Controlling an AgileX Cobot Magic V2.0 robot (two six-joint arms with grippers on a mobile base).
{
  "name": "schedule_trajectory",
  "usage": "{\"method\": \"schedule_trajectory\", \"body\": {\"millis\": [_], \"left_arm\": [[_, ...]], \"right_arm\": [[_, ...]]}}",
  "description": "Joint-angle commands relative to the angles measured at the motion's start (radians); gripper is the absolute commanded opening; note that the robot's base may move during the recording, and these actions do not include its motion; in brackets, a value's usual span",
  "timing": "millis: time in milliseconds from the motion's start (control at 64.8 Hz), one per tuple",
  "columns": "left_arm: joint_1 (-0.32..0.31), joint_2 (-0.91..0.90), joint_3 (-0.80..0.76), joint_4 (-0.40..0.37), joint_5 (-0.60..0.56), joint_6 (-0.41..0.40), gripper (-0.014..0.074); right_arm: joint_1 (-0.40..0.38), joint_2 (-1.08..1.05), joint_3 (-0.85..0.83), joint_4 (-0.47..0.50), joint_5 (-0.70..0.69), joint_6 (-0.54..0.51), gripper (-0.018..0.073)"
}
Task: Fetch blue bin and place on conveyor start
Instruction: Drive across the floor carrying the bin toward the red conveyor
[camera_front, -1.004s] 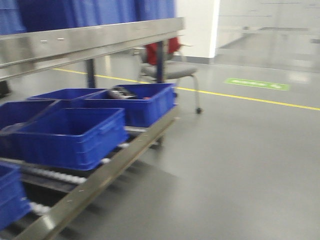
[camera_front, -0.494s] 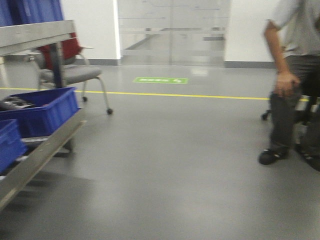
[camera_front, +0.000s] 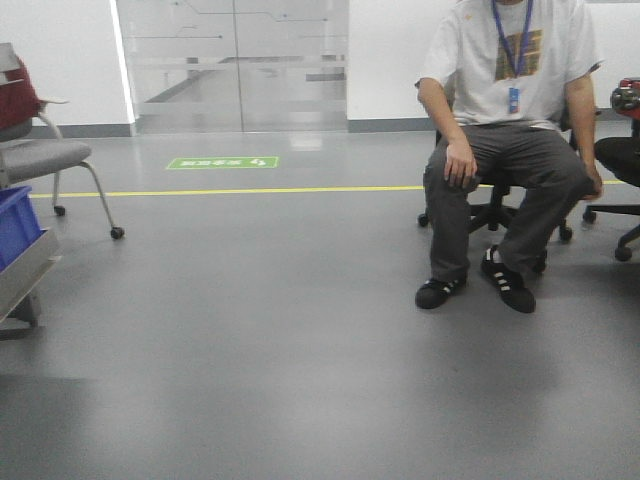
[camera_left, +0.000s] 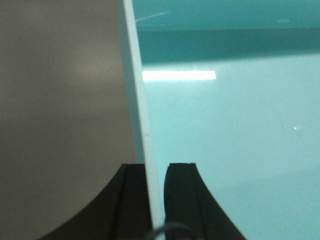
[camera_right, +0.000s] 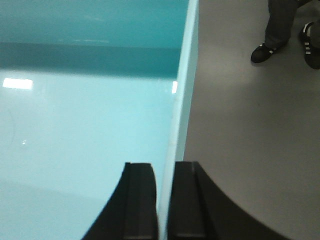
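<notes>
The blue bin (camera_left: 225, 125) is a pale aqua tub that fills both wrist views, held above the grey floor. In the left wrist view my left gripper (camera_left: 156, 170) is shut on its left wall, one black finger inside and one outside the thin rim. My right gripper (camera_right: 165, 170) is shut on the bin (camera_right: 85, 130) at its right wall in the same way. The bin's inside is empty and glossy. Neither the bin nor the arms show in the front view. The conveyor start is out of view.
A seated person (camera_front: 505, 130) on an office chair is ahead to the right, feet on the floor (camera_front: 270, 330); his shoes (camera_right: 267, 50) show in the right wrist view. At the far left are a dark blue bin (camera_front: 15, 225) on a steel rack and a grey chair (camera_front: 55, 160). A glass door (camera_front: 235, 60) stands behind.
The front view has swung to the right: the rack of dark blue bins slid out to the left edge and the person came into full view, now seated.
</notes>
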Motion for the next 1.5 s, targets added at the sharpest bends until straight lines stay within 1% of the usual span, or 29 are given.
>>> {"method": "schedule_trajectory", "body": {"millis": [0, 1482], "left_arm": [[0.001, -0.013, -0.008, 0.027, -0.026, 0.012, -0.0111], [0.001, -0.013, -0.008, 0.027, -0.028, 0.012, -0.0111]], "right_arm": [[-0.010, -0.011, -0.012, -0.055, -0.028, -0.022, -0.0153], [-0.010, -0.011, -0.012, -0.055, -0.032, -0.022, -0.0153]]}}
